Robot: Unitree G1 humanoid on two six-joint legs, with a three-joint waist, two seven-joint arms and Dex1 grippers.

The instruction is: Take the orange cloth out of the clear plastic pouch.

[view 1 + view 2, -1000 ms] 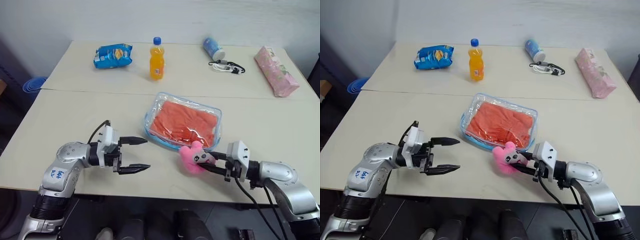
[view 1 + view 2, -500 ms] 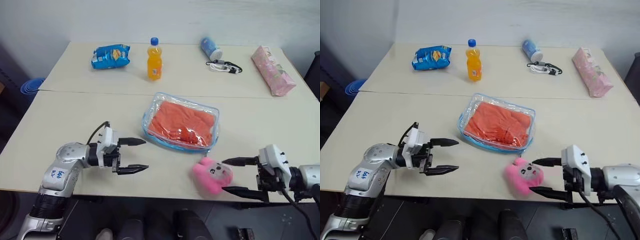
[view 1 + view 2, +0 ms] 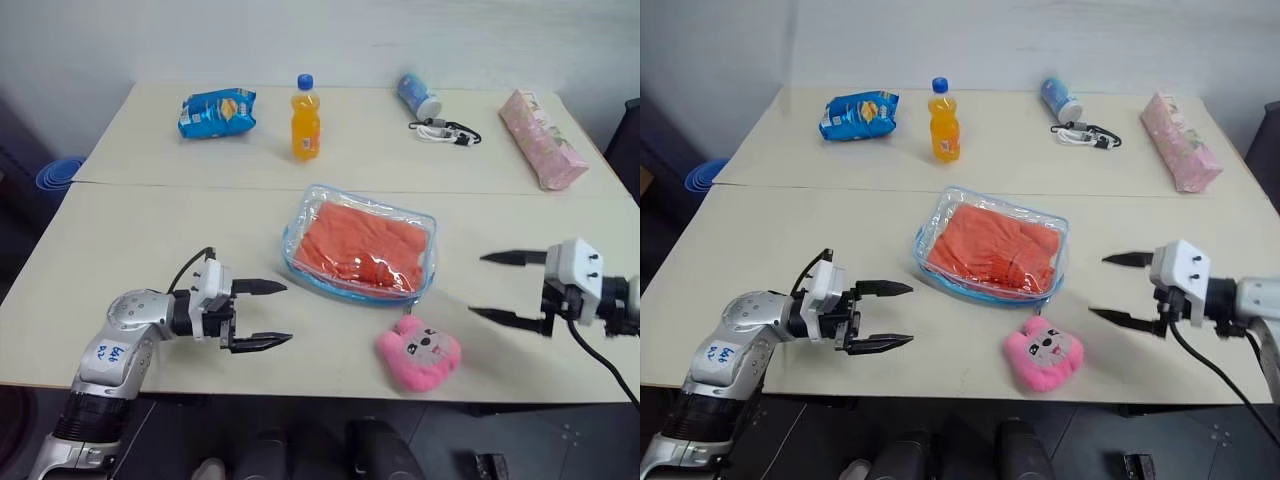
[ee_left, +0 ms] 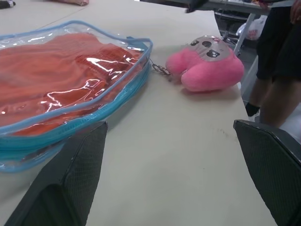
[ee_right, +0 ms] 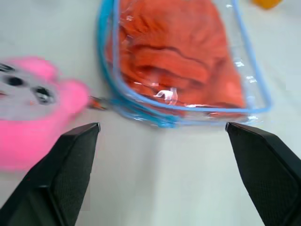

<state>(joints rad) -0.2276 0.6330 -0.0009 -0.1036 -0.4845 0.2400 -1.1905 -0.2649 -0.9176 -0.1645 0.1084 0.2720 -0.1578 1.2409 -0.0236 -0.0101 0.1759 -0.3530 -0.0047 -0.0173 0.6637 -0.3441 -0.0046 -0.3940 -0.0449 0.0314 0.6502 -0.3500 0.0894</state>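
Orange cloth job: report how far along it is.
Done: nothing on the cloth itself; it lies inside the pouch on the table. A pink plush lies beside the pouch. In hand: nothing; left gripper and right gripper are open and empty. Left: open the pouch, pull the cloth out.

Silver-grey arm shells, blue handwritten mark on left forearm, white wrist blocks, black cables, black two-fingered left claw (image 3: 262, 314)

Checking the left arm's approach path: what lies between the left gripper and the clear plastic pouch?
Bare tabletop separates the left gripper from the clear plastic pouch, as the left eye view shows.
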